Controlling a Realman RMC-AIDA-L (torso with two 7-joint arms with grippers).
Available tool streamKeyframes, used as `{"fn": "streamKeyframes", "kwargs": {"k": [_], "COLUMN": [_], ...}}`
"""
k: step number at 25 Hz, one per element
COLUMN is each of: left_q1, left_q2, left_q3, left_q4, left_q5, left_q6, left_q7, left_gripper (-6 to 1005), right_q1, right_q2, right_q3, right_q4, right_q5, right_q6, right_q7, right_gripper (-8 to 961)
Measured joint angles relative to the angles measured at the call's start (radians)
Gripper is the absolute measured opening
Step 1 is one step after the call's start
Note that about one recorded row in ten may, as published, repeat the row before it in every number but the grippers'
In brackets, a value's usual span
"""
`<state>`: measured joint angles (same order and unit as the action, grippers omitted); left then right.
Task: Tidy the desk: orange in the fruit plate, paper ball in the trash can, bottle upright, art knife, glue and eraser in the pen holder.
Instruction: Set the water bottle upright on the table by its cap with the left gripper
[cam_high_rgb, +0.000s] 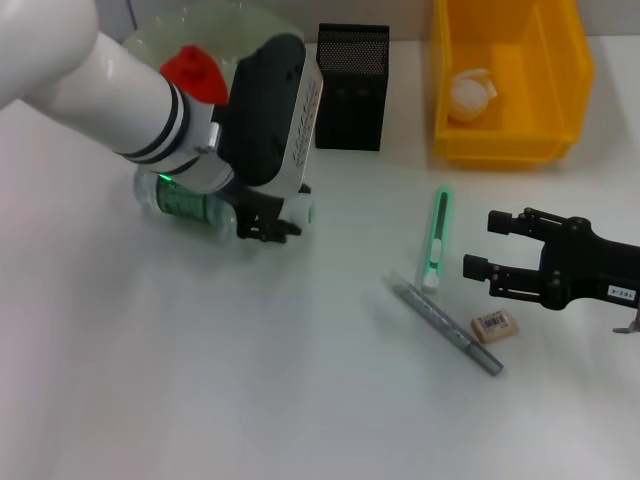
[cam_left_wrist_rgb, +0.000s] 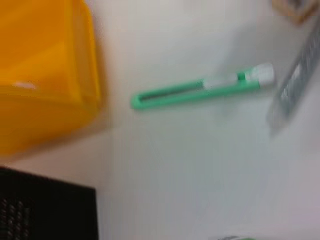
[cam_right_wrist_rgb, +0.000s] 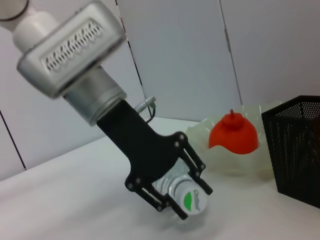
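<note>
The bottle (cam_high_rgb: 183, 203) lies on its side in front of the fruit plate (cam_high_rgb: 150, 40). My left gripper (cam_high_rgb: 272, 222) is down at its cap end. In the right wrist view the left gripper (cam_right_wrist_rgb: 187, 197) is shut on the bottle (cam_right_wrist_rgb: 192, 200) near the cap. The orange (cam_high_rgb: 195, 70) sits in the fruit plate. In the trash can (cam_high_rgb: 505, 140) lies the paper ball (cam_high_rgb: 470, 95). The pen holder (cam_high_rgb: 352, 85) stands between plate and can. A green art knife (cam_high_rgb: 435, 240), the grey glue (cam_high_rgb: 445, 325) and the eraser (cam_high_rgb: 493, 325) lie on the table. My right gripper (cam_high_rgb: 482, 245) is open beside them, holding nothing.
The left wrist view shows the trash can (cam_left_wrist_rgb: 45, 75), the art knife (cam_left_wrist_rgb: 200, 90), the glue (cam_left_wrist_rgb: 295, 85) and a corner of the pen holder (cam_left_wrist_rgb: 45, 210). The fruit plate (cam_right_wrist_rgb: 265, 112) with the orange (cam_right_wrist_rgb: 232, 137) stands beside the pen holder (cam_right_wrist_rgb: 300, 145). Bare white table lies in front.
</note>
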<state>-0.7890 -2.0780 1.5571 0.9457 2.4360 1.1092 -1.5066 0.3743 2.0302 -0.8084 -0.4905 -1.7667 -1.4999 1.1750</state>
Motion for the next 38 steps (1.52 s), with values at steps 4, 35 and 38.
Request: {"fn": "streamKeyframes", "kwargs": {"k": [4,35,38], "left_q1": [0.033,0.18,0.208], "left_q2": [0.006,0.027,0.035], "left_q3": [-0.062,-0.797,-0.837], "left_q4": [0.093,-0.036,-0.039], "left_q5": [-0.058,-0.402,-0.405], "left_q6": [0.087,0.323,0.319], "left_q7": [-0.036,-0.101,-0.091], "left_gripper": [443,444,444], "right_q1": [0.0,0.021,0.022], "right_q2": [-0.001,0.006,0.007], "right_q3": [0.0,-0.011,-0.012], "right_q4": [0.0,0.004,0.004], "right_q5": [0.001,-0.007,-0.007], "right_q6": [-0.006,-0.063,-0.069], "right_q7": [0.0,0.0,0.0], "right_gripper": [802,801,801]}}
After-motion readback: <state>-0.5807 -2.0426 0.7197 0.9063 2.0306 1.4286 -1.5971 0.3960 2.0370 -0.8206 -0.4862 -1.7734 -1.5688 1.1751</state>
